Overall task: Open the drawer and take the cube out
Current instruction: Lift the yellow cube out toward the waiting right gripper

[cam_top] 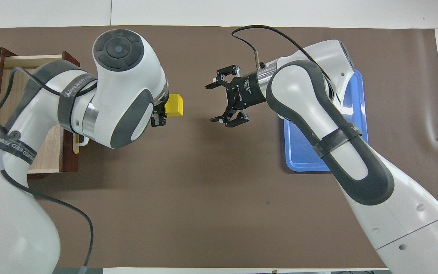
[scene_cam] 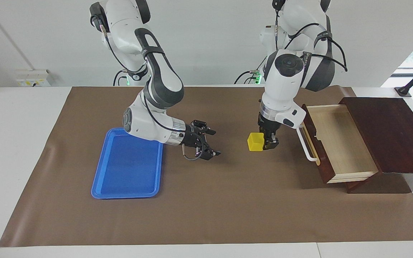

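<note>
The small yellow cube (scene_cam: 255, 142) (cam_top: 175, 105) hangs well above the brown mat, with my left gripper (scene_cam: 265, 141) (cam_top: 162, 113) shut on it. The dark wooden drawer (scene_cam: 339, 141) (cam_top: 49, 152) stands pulled out at the left arm's end of the table, its pale inside bare and its white bar handle (scene_cam: 305, 143) facing the cube. My right gripper (scene_cam: 214, 143) (cam_top: 211, 102) hovers open over the middle of the mat, its fingers pointing at the cube a short gap away. In the overhead view the left arm hides most of the left gripper.
A flat blue tray (scene_cam: 127, 168) (cam_top: 306, 152) lies on the mat toward the right arm's end, partly under the right forearm. The dark wooden box (scene_cam: 389, 132) that houses the drawer sits at the table's edge.
</note>
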Robot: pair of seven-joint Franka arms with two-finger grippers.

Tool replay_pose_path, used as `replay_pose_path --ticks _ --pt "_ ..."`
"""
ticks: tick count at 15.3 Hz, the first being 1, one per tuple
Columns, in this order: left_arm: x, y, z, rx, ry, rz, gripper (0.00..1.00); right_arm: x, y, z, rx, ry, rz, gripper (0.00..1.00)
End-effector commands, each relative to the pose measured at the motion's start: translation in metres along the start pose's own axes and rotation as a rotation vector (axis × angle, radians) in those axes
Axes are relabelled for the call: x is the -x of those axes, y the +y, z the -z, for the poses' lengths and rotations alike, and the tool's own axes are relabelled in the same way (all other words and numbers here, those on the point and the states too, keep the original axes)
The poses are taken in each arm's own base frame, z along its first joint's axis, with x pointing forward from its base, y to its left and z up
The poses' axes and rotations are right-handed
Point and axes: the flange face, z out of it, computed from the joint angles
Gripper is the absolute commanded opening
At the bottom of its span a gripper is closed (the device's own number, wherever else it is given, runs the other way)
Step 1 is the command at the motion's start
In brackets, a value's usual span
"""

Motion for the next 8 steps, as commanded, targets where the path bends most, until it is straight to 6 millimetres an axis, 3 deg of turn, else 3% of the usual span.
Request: replay_pose_path --ticks 1,8 --pt "0.0059 0.0021 0.0036 0.012 0.005 0.003 0.00 0.0099 -0.0012 -0.0148 -0.006 -0.009 0.008 0.97" --pt "0.0112 -0.0013 0.0036 0.010 0.006 0.009 0.00 0.0084 -0.0041 -0.0131 -0.033 -0.004 -0.002 0.96"
